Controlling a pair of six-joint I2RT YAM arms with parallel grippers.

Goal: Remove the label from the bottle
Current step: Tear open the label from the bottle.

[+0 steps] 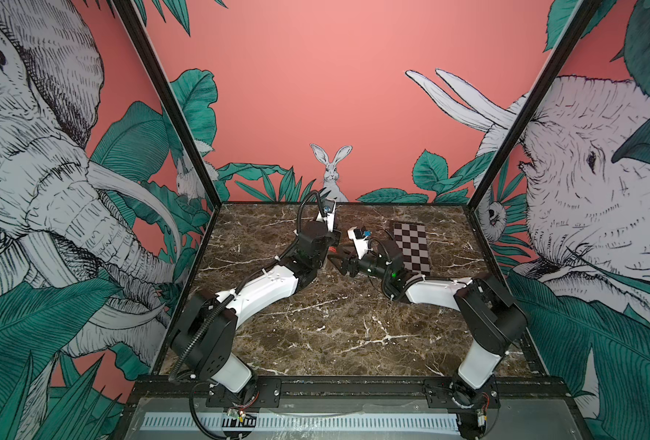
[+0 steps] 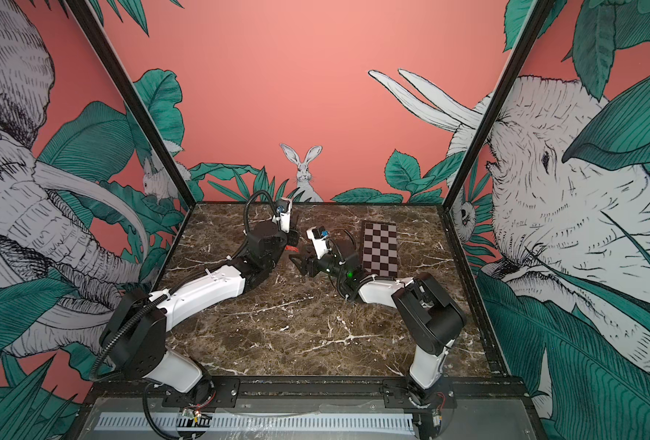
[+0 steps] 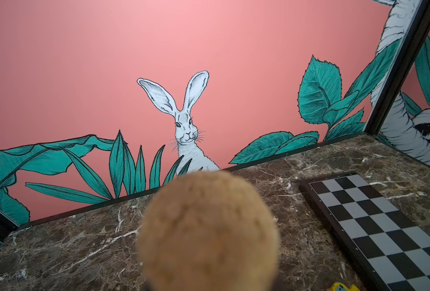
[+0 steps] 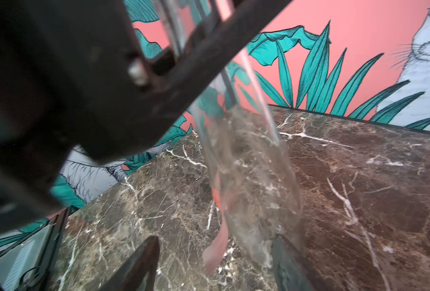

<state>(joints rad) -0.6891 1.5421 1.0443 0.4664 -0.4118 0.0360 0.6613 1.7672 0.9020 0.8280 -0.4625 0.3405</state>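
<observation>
Nearest us, the marble table (image 1: 335, 327) lies under two arms that reach in from the front rail and meet near the middle, towards the back. The right gripper (image 4: 216, 239) hangs well above the table and points across at its partner. On its wrist view the two dark fingers (image 4: 143, 259) stand well apart, and nothing is pinched between them. Just off those tips hangs the label (image 4: 217, 241), a narrow red strip with its upper end on the glass and its lower end curled away and dangling loose in the gap, touching neither finger as far as we can see. It clings to the bottle (image 4: 249, 176), clear glass, tilted, with its wide base towards the right gripper and its neck running up and away. We cannot make out whether the base touches the marble. Farther along, the left gripper (image 2: 293, 239) is clamped narrow across the neck, and its black finger crosses in front of the glass on the right wrist view. From the left wrist camera the cork (image 3: 209, 231) fills the foreground as a blurred tan ball, so the stopper sits right under that lens. Beside it, a bit of a yellow thing (image 3: 341, 287) peeks in at the frame edge, too cropped to read. Beyond, towards the right wall, a chessboard (image 3: 375, 226) lies flat on the marble, well apart from both grippers. Last comes the pink back wall with its painted rabbit (image 3: 186, 126).
</observation>
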